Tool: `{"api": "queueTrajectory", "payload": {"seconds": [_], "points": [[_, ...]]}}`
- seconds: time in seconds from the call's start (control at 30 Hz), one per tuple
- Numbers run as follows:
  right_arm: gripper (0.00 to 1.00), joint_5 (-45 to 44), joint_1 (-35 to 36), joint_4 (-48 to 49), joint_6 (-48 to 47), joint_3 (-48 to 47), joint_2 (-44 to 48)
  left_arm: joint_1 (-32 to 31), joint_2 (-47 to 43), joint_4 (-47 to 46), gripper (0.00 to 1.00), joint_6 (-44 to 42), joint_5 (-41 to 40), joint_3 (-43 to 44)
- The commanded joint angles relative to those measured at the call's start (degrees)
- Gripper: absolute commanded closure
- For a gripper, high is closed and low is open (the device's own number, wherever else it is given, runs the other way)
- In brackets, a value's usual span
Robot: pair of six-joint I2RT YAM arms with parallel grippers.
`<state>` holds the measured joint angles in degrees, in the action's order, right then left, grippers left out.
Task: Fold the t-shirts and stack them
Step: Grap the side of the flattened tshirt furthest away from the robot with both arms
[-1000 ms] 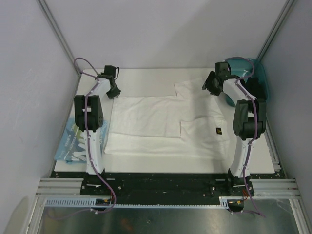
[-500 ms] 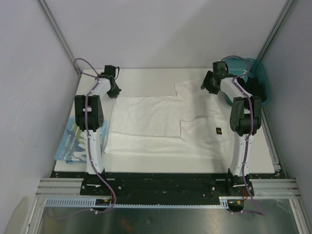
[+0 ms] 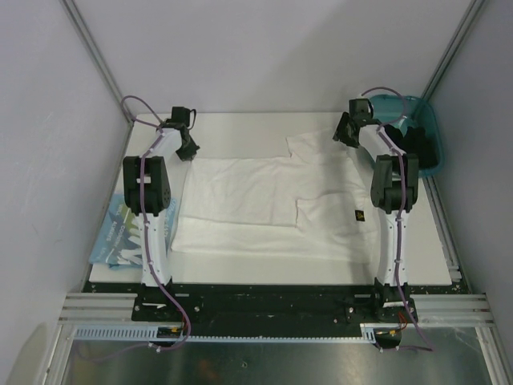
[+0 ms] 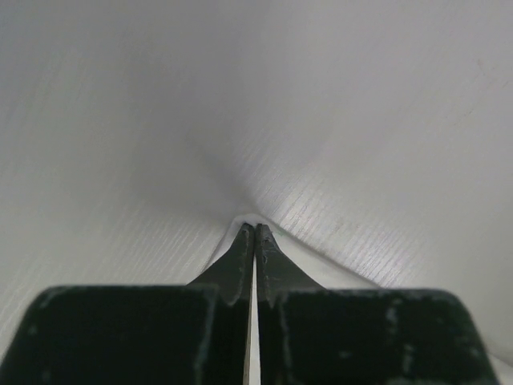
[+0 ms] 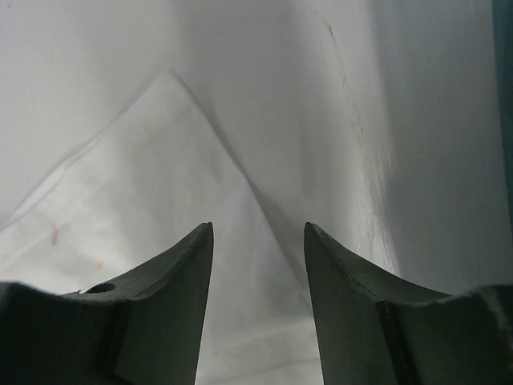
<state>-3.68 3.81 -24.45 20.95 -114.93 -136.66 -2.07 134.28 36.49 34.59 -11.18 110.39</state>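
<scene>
Left end effector (image 4: 254, 231) just closed, pinching far-left edge of flat white cotton t-shirt (image 3: 256, 200). Right end effector (image 5: 258, 228) open, moved in over fabric corner (image 5: 172, 78). Fold likely starts once right grips.

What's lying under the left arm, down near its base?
A folded t-shirt with a light-blue graphic lies at the left edge of the table. The left arm covers its right side, so how far it extends there cannot be seen.
</scene>
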Motion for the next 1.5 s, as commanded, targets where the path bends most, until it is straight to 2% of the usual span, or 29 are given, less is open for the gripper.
{"api": "queueTrajectory", "payload": {"seconds": [0.0,0.3,0.43,0.63,0.9,1.17,1.47], "points": [[0.47,-2.1,0.1,0.1,-1.2,-6.6,-4.3,0.3,2.2,-0.3,1.0,0.4,1.3,1.8],[0.49,-3.4,2.5,-5.9,-1.8,-15.5,-10.2,0.3,2.3,-0.3,1.0,0.2,1.7,2.1],[0.55,-3.8,3.8,-10.0,-1.0,-18.9,-12.9,0.3,2.3,-0.3,1.0,0.1,1.8,2.1],[0.69,-5.9,4.5,-11.7,0.3,-19.2,-14.2,0.3,2.4,-0.3,1.0,0.0,1.9,2.2],[0.98,-8.0,3.8,-11.4,2.0,-19.5,-12.9,0.3,2.3,-0.3,1.0,-0.5,2.3,2.3],[1.0,-8.1,3.0,-7.2,1.6,-18.5,-6.8,0.4,0.8,-1.1,1.0,-2.0,2.9,3.4],[1.0,-6.4,1.7,-2.7,1.1,-12.1,2.0,1.5,-1.8,-2.4,1.0,-2.9,2.6,3.3]]}}
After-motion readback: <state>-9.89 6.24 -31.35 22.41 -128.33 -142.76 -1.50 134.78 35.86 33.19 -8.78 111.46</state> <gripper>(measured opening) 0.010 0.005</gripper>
